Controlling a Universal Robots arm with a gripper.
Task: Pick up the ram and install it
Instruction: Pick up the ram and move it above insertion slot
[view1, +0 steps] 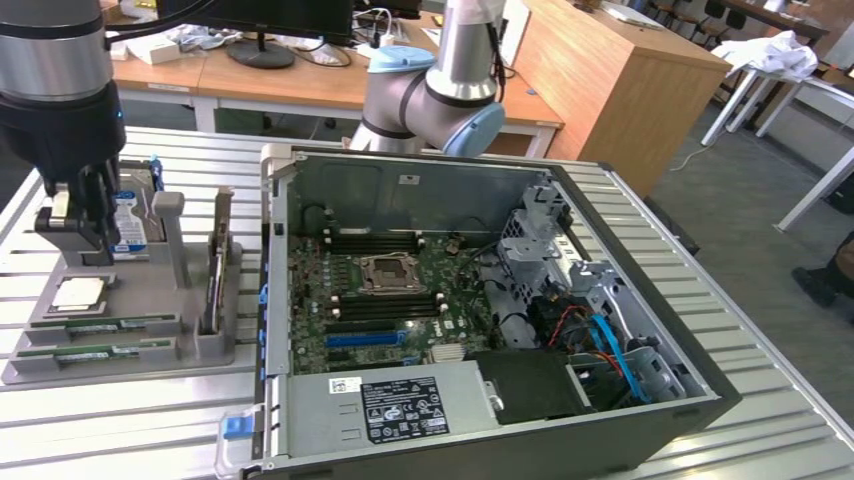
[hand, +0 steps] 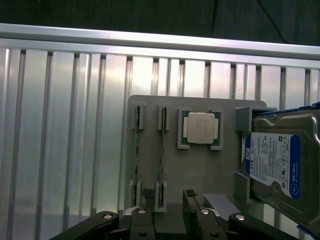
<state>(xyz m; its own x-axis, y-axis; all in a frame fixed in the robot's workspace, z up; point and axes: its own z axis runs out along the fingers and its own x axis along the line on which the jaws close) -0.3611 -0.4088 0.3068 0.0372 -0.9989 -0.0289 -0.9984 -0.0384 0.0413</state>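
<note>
The ram is a narrow green stick lying in a slot of the grey holder tray, beside a matching second stick. In the wrist view the ram stands on edge in line with the gap between my fingers, and the second stick is one slot further out. My gripper hangs over the tray's far end near the processor chip. It is open with nothing held. Its gripper tips hover above the tray, apart from the ram.
A blue-labelled hard drive stands in the tray next to the processor chip. The open computer case lies to the exterior view's right, with motherboard memory slots and a blue slot strip. Everything rests on a ribbed metal table.
</note>
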